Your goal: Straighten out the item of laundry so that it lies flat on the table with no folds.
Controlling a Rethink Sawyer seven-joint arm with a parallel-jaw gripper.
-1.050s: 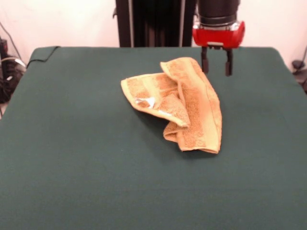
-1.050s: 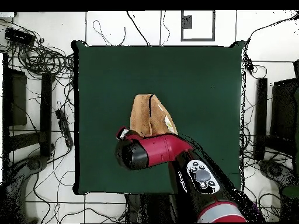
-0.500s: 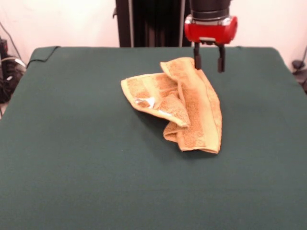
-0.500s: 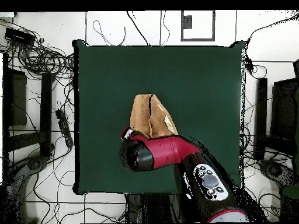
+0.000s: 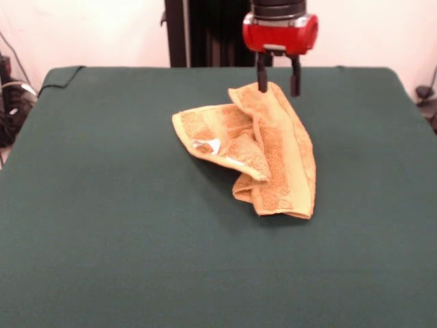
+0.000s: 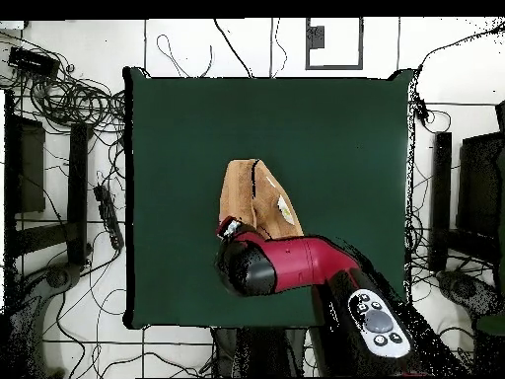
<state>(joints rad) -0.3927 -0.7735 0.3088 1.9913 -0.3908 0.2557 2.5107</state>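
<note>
1. Big dark green table (image 5: 102, 239) under everything, much bigger than the towel (image 5: 273, 157).
2. Towel near the middle of the table, a bit toward the far side in the front view, crumpled and folded over itself, not flat.
3. On the towel's left part, a flap folded over with a rounded corner, and a small white label (image 5: 207, 145) showing near its lower edge.
4. On the towel's right part, a longer strip running from the far tip down to the near end, with a woven band along it and the near end doubled under.
5. Gripper (image 5: 276, 83) at the towel's far tip, red body above, two dark fingers (image 5: 261, 80) pointing straight down.
6. Fingers apart with a clear gap between, nothing held.
7. Left finger in front of the towel's far tip; right finger (image 5: 294, 83) just past the towel's right edge, over green cloth. Cannot tell if touching the towel or only just above.
8. From overhead, towel (image 6: 252, 192) near the table's (image 6: 178, 128) middle, with the red arm (image 6: 296, 265) covering the towel's end nearest the robot's base.
</note>
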